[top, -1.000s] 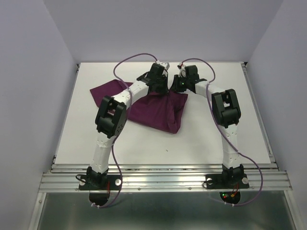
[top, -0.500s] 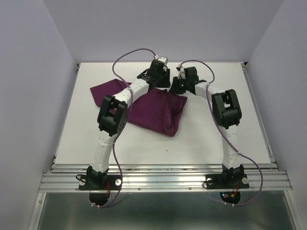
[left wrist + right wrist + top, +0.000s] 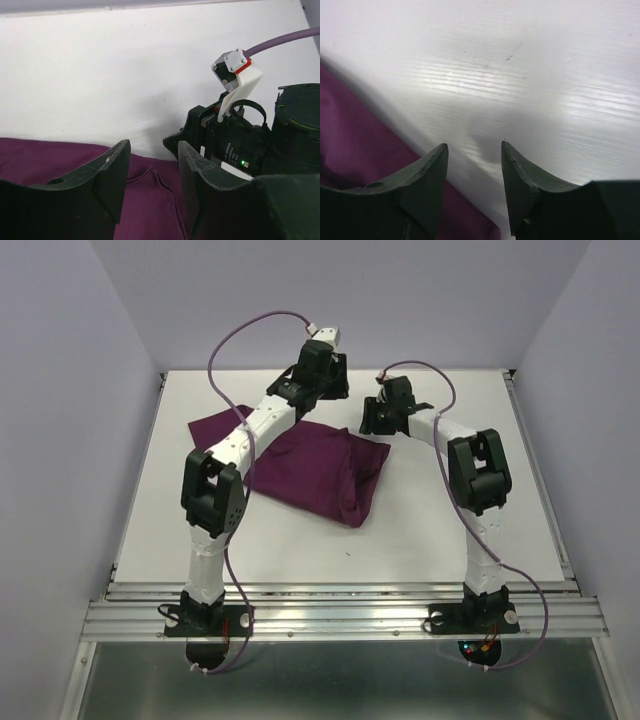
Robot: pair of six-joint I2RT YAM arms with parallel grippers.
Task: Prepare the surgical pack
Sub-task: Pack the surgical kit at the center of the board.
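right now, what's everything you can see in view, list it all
cloth: one, deep purple, bundled mid-table, one flap reaching left
table: one, white, under the cloth
cables: two, purple, looping off the wrists
arms: two, white and black, bolted at the near edge, both reaching to the cloth's far side
left end effector: one, black, open and empty, above the cloth's far edge
right end effector: one, black, open and empty, over bare table by the cloth's edge
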